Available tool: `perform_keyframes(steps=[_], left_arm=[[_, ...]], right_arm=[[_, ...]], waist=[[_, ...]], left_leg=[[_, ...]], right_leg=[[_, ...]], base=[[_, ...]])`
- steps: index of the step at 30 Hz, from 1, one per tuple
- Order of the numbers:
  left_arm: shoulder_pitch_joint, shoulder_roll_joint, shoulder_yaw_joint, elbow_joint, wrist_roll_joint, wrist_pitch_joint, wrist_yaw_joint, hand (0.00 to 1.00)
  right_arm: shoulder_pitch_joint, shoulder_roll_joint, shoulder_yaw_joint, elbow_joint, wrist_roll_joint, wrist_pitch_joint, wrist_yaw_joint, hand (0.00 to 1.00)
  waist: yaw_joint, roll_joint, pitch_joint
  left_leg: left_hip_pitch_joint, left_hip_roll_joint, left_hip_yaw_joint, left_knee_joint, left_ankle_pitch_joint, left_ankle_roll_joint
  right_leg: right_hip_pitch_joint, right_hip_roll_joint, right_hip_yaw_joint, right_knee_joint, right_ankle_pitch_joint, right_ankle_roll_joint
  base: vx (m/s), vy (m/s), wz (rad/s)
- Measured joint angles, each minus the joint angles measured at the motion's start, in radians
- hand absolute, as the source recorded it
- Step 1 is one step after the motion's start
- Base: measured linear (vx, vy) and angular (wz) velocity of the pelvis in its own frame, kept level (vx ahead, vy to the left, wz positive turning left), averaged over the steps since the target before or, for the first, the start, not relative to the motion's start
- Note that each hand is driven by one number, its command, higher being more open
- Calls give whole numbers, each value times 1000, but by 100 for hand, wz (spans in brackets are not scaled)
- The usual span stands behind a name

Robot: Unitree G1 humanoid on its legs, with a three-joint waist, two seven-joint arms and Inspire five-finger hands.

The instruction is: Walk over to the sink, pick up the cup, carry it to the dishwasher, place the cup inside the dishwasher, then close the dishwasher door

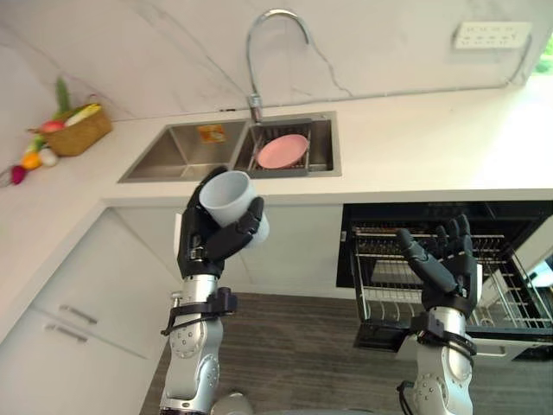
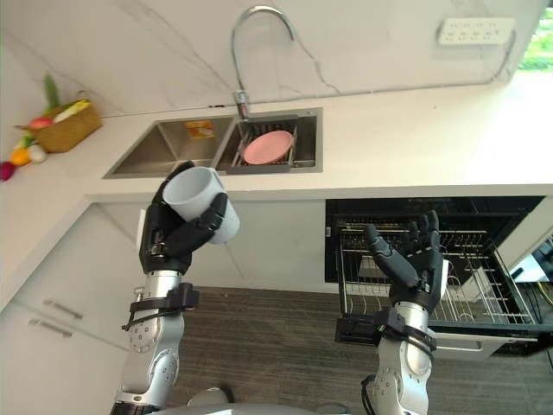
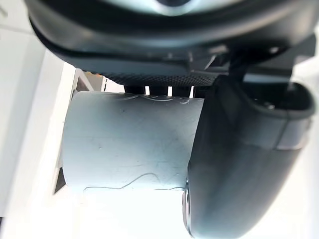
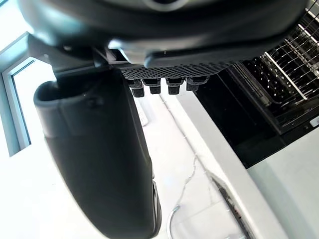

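The cup is sitting in my left hand, fingers clenching its wall, before the sink, with the dishwasher rack lying rightward (by my released right hand).

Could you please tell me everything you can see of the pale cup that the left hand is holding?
The pale grey-white cylindrical cup looks smooth and matte, perhaps plastic or ceramic, with no handle showing. It is held in the air, tilted, its open mouth turned up toward the head camera, and looks empty. The dark left hand grips it, fingers and thumb curled round its wall. It hangs in front of the white counter, near the steel sink.
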Motion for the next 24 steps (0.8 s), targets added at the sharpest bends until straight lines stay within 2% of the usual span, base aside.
perform_keyframes(steps=[1, 2, 3, 4, 5, 6, 7, 8, 10, 11, 12, 13, 14, 16, 17, 18, 19, 20, 21, 22, 24], left_arm=[[3, -1, -3, 0, 1, -10, -7, 0], [5, -3, -6, 0, 2, -15, -14, 0], [14, 0, -11, 0, 17, -34, -18, 0], [20, 12, -13, 1, 18, -44, -19, 0], [20, 20, -12, 1, 18, -44, -19, 0], [10, 28, -13, 1, 18, -44, -19, 0], [-4, 31, -22, 1, 18, -44, -24, 0], [-12, 31, -32, 1, 18, -43, -28, 0], [-46, 33, -82, 1, 17, -40, -44, 0], [-78, 38, -108, 1, 18, -36, -59, 0], [-108, 41, -133, 0, 19, -28, -61, 0], [-117, 41, -139, 0, 20, -23, -59, 0], [-133, 42, -140, -9, 40, -22, -48, 0], [-154, 44, -137, -20, 62, -26, -17, 0], [-169, 48, -136, -22, 71, -27, -3, 0], [-182, 52, -128, -23, 77, -28, 11, 0], [-182, 58, -115, -23, 76, -27, 14, 0], [-180, 66, -111, -23, 73, -25, 15, 0], [-175, 82, -109, -23, 56, -20, 13, 0], [-166, 84, -110, -21, 36, -21, 4, 0], [-141, 39, -127, -17, 5, -8, -6, 0]], right_arm=[[2, -18, -1, 20, -2, 3, -21, 100], [5, -27, -5, 30, -1, 4, -32, 100], [9, -44, -9, 52, 0, 4, -45, 100], [10, -31, -8, 86, 1, 6, -56, 100], [17, -24, -3, 95, 0, 6, -61, 100], [20, -8, -5, 105, 4, 6, -72, 100], [17, -3, -9, 104, 36, 6, -82, 100], [17, -2, -13, 103, 63, 6, -82, 100], [16, 10, -47, 104, 142, 6, -82, 100], [8, 23, -68, 104, 173, 6, -84, 100], [-4, 31, -73, 104, 172, 6, -84, 100], [-9, 33, -71, 104, 165, 6, -80, 100], [-28, 39, -58, 104, 152, 5, -55, 100], [-45, 39, -39, 93, 152, 5, -9, 100], [-51, 41, -35, 81, 146, 6, 14, 100], [-53, 43, -34, 42, 134, 20, 24, 100], [-53, 43, -34, -8, 126, 29, 25, 100], [-53, 43, -35, -31, 126, 29, 25, 100], [-52, 44, -42, -76, 126, 29, 25, 100], [-53, 39, -49, -112, 126, 29, 25, 100], [-50, 4, -51, -140, 121, 31, 19, 100]], waist=[[-2, 5, -3], [-4, 11, -8], [-6, 19, -24], [-7, -23, -41], [-15, -51, -53], [-21, -89, -68], [-25, -103, -67], [-28, -106, -65], [-32, -108, -63], [-31, -117, -52], [-29, -124, -33], [-30, -122, -30], [-28, -115, -30], [-25, -106, -28], [-19, -96, -24], [-14, -100, -21], [-15, -96, -18], [-16, -99, -19], [-30, -119, -25], [-44, -138, -23], [-47, -77, -26]], left_leg=[[0, -7, 4, -6, 22, 14], [4, -13, 6, -6, 37, 27], [14, -30, -2, 0, 114, 51], [25, -82, 20, 46, 132, 40], [25, -113, 34, 55, 112, 55], [25, -164, 59, 74, 85, 83], [24, -195, 70, 106, 61, 101], [25, -208, 70, 123, 44, 111], [44, -236, 71, 154, -4, 133], [88, -250, 85, 151, -24, 148], [165, -259, 116, 129, -39, 159], [198, -256, 136, 118, -48, 162], [260, -238, 201, 91, -67, 160], [276, -203, 265, 78, -86, 154], [273, -181, 300, 74, -103, 152], [270, -168, 315, 57, -108, 146], [268, -167, 318, 40, -108, 145], [268, -169, 325, 36, -108, 141], [275, -181, 343, 33, -111, 122], [291, -201, 356, 40, -122, 104], [279, -163, 355, 66, -131, 88]], right_leg=[[15, -17, 12, 11, -31, 33], [21, -24, 17, 17, -48, 51], [23, -46, 39, 46, -89, 86], [23, -112, 47, 82, -121, 132], [16, -151, 32, 96, -125, 146], [-2, -213, 12, 126, -117, 175], [-16, -255, 4, 163, -95, 205], [-24, -271, 1, 189, -82, 207], [-73, -310, -8, 332, -36, 188], [-126, -343, -15, 476, 18, 148], [-161, -379, -23, 592, 102, 109], [-171, -388, -31, 622, 137, 102], [-209, -388, -64, 632, 159, 110], [-250, -376, -139, 607, 146, 116], [-279, -355, -180, 576, 87, 128], [-320, -307, -219, 510, 33, 127], [-350, -266, -260, 409, 31, 123], [-359, -251, -280, 354, 44, 114], [-363, -238, -317, 260, 103, 89], [-361, -234, -327, 207, 168, 10], [-355, -181, -324, 166, 184, 8]], base=[[372, 318, -56], [389, 392, -53], [412, 455, -61], [414, 456, -54], [462, 478, -35], [354, 349, -12], [337, 342, -11], [259, 328, -3], [243, 336, 0], [174, 251, -37], [153, 234, -57], [118, 233, -116], [59, 170, -131], [19, 102, -129], [-17, 50, -128], [-24, 54, -149], [-18, 41, -124], [40, 22, -95], [121, -46, -61], [159, -79, -53], [213, -86, -49]])
